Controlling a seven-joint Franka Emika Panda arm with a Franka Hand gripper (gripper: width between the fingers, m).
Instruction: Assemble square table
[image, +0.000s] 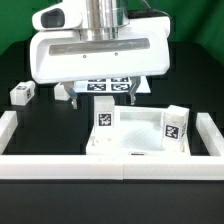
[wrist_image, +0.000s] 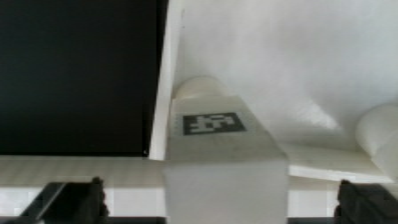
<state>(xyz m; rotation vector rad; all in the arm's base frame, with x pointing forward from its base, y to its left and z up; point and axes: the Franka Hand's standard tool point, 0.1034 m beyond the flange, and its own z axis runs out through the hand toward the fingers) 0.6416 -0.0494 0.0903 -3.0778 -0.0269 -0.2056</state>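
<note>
Nearest the camera in the exterior view runs a long white border wall (image: 110, 166) across the bottom of the frame, with matching walls at the exterior view's left (image: 9, 130) and right (image: 211, 135). Just behind the front wall, in the lower centre, sits the square tabletop (image: 135, 138), a white tray with a raised rim, resting on the black bench (image: 40, 120). Two short legs stand upright in it, one at its left corner (image: 104, 120) and one at its right corner (image: 173, 125), each showing a black-and-white tag. Whether they are fully seated cannot be told. A loose leg (image: 22, 93) lies on the bench at the middle left, well apart from the tabletop.

The fingers (image: 135, 93) hang spread wide with the top of the left upright leg between them, not yet gripped, above the far side of the tabletop and in front of the marker board (image: 105, 86). The wrist view looks down on a tagged leg (wrist_image: 214, 124) against the tabletop's edge, with the dark finger tips (wrist_image: 80, 200) on either side of it.

All the parts look like hard, smooth plastic, so they are probably light and stiff but somewhat slippery. The loose leg would best be pinched across its middle, squarely on its flat sides. The tabletop offers only its thin rim wall to grip, and it would likely slide on the bench if pushed.
</note>
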